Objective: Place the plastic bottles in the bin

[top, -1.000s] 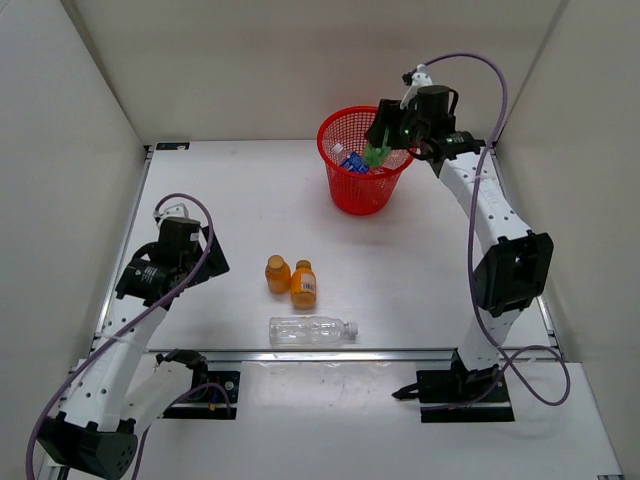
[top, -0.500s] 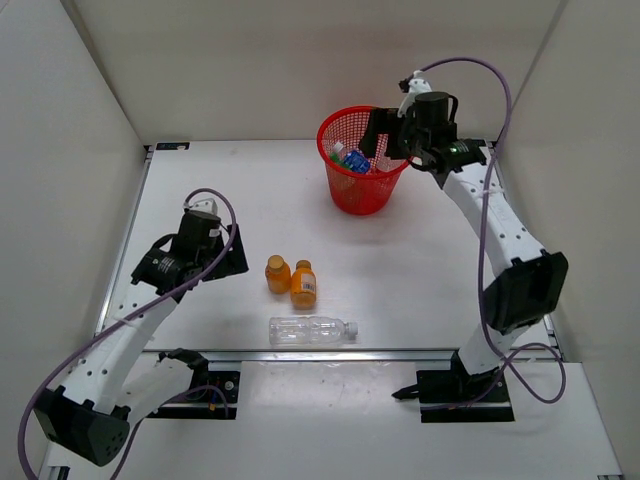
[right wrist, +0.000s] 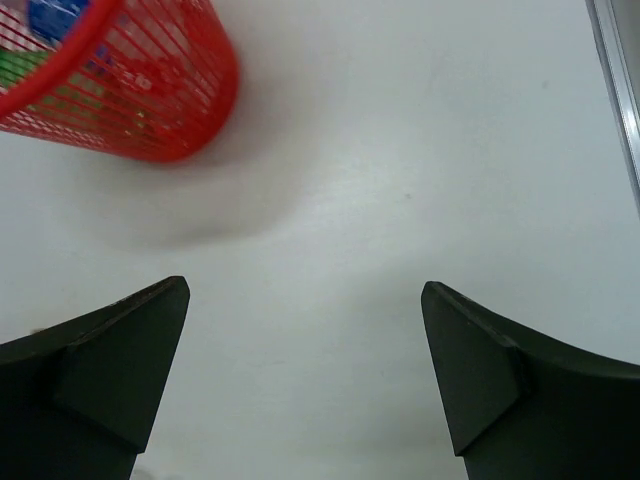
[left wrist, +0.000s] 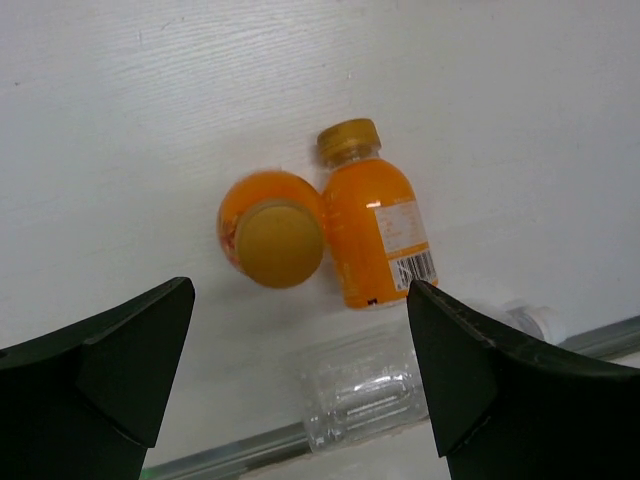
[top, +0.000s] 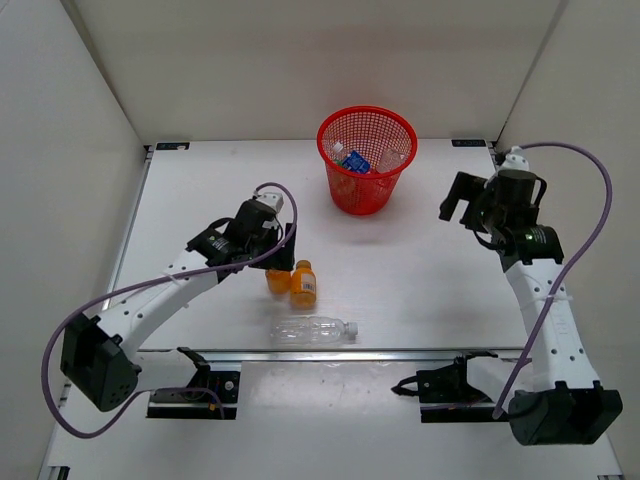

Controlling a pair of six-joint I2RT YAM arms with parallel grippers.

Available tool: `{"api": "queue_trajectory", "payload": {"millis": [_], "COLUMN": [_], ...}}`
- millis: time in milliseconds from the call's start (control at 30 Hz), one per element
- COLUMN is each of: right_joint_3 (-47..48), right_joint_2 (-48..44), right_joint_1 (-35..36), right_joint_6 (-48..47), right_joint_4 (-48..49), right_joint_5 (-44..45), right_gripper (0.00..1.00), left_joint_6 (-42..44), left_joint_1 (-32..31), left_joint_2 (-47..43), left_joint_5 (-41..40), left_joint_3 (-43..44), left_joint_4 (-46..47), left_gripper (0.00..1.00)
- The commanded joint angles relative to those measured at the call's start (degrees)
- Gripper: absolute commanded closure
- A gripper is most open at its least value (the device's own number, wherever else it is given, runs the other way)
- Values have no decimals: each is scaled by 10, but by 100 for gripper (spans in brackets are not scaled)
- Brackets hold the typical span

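Observation:
The red mesh bin (top: 366,160) stands at the back of the table; a blue-labelled bottle (top: 355,162) lies inside, and green shows through its mesh (right wrist: 20,70). Two orange bottles (top: 303,284) (left wrist: 272,230) are side by side mid-table, the left one standing, the right one lying. A long clear bottle (top: 312,329) lies in front of them, and the left wrist view shows part of that clear bottle (left wrist: 370,385). My left gripper (top: 284,252) (left wrist: 300,288) hangs open just above the orange pair, touching neither. My right gripper (top: 455,203) (right wrist: 305,285) is open and empty, to the right of the bin (right wrist: 130,90).
White walls close in the table on the left, back and right. A metal rail (top: 330,353) runs along the near edge just in front of the clear bottle. Bare white tabletop (right wrist: 400,200) lies under my right gripper.
My right gripper opened over the bin, let the green bottle drop in, then drew back to the right and nearer. My left arm swung right to above the orange bottles.

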Motion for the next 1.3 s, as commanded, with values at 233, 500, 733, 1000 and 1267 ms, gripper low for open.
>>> {"api": "queue_trajectory", "payload": {"millis": [233, 500, 733, 1000, 1267], "right_joint_3": [-61, -101, -123, -124, -153], "right_joint_2": [-72, -104, -143, -127, -129], "right_joint_1": [-62, -102, -124, -89, -104], "right_joint_6": [2, 11, 25, 33, 26], "right_joint_4": [-28, -38, -37, -40, -43], "right_joint_5": [-15, -32, -44, -35, -27], "right_gripper": [0, 1, 1, 1, 1], "left_joint_6": [3, -13, -35, -22, 48], "left_joint_1": [3, 1, 10, 23, 3], "left_joint_2": [66, 66, 12, -28, 51], "left_joint_5": [-36, -47, -58, -79, -93], "left_joint_3": [-13, -89, -142, -107, 197], "left_joint_4": [84, 176, 214, 174, 202], "left_gripper": [2, 13, 54, 81, 82]}}
